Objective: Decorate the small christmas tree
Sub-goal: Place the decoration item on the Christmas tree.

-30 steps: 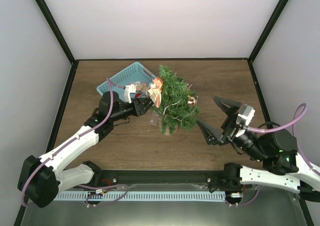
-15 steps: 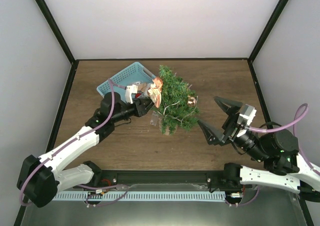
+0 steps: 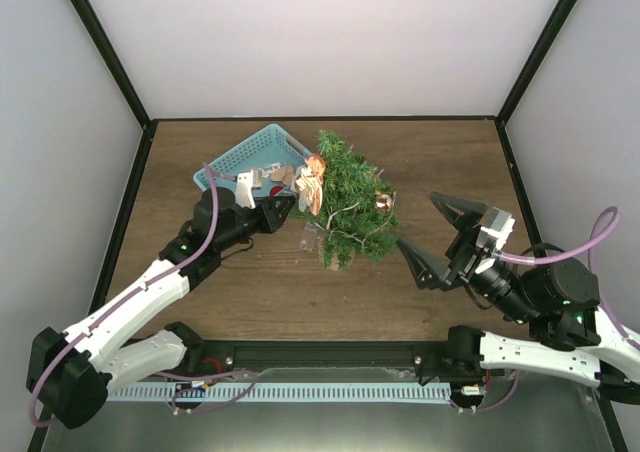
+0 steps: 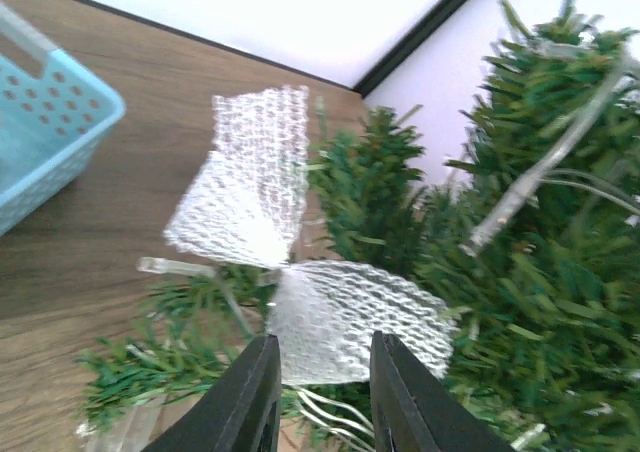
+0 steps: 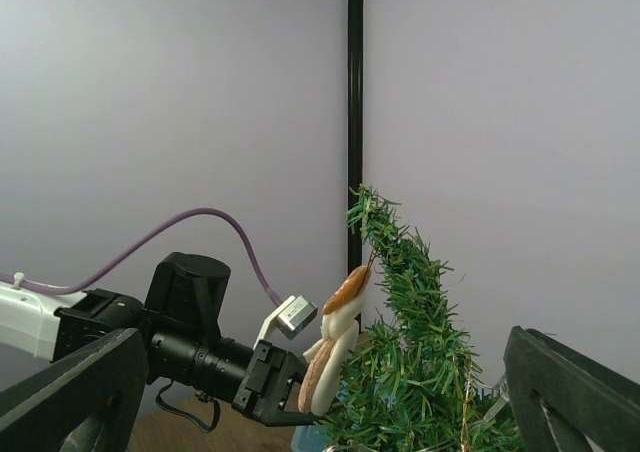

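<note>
Left wrist view: hanging step, seemingly near done. White mesh bow [image 4: 290, 272] draped on high branch of small christmas tree [image 3: 352, 210], on bench [image 3: 450, 162] beside blue basket [image 3: 232, 162]. Left tool [image 4: 322, 372] parted around mesh, right tool [image 3: 415, 220] spread wide. Next calls for withdrawing without snagging.

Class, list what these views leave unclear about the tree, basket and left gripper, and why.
- Whether the left gripper pinches the white mesh bow or only flanks it: left wrist view blurred, top view too small.
- Contents of the blue basket: tiny from above, partly behind the left arm; left wrist frame shows one corner.
- Base of the small christmas tree: cut off by the right wrist view's bottom edge.
</note>
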Action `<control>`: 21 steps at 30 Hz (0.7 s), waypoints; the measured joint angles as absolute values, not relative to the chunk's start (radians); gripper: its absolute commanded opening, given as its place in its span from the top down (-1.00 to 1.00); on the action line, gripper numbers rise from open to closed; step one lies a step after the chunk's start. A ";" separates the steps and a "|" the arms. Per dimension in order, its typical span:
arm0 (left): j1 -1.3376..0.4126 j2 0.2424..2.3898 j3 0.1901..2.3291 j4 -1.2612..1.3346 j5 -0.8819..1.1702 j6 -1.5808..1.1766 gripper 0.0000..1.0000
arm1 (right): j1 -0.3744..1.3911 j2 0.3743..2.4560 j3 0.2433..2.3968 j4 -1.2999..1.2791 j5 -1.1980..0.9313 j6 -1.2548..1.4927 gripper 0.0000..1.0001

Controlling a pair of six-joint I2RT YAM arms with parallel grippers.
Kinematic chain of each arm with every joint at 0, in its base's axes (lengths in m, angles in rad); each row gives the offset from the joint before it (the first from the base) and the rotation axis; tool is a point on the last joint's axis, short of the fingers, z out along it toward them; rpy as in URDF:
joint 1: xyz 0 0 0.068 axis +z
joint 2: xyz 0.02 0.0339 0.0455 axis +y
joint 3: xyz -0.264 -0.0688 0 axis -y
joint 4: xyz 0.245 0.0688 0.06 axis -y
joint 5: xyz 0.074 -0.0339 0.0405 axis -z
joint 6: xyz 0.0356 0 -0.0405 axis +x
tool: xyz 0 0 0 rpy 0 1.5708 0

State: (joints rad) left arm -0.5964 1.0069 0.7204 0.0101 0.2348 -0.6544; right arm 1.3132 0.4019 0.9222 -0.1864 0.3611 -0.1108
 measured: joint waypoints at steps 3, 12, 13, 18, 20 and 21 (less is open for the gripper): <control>-0.596 1.013 0.736 -0.029 0.187 -0.649 0.62 | 1.314 0.402 0.922 -0.190 0.362 -0.110 -1.00; -0.596 1.103 0.788 0.004 0.256 -0.649 0.78 | 1.313 0.402 0.922 -0.195 0.368 -0.110 -1.00; -0.596 1.118 0.788 0.007 0.268 -0.650 0.78 | 1.314 0.402 0.922 -0.195 0.368 -0.110 -1.00; -0.596 1.161 0.788 0.028 0.309 -0.657 0.77 | 1.313 0.402 0.922 -0.196 0.368 -0.109 -1.00; -0.596 1.168 0.789 0.032 0.317 -0.659 0.75 | 1.313 0.402 0.922 -0.198 0.369 -0.107 -1.00; -0.596 1.169 0.796 0.035 0.319 -0.661 0.63 | 1.314 0.402 0.922 -0.199 0.370 -0.107 -1.00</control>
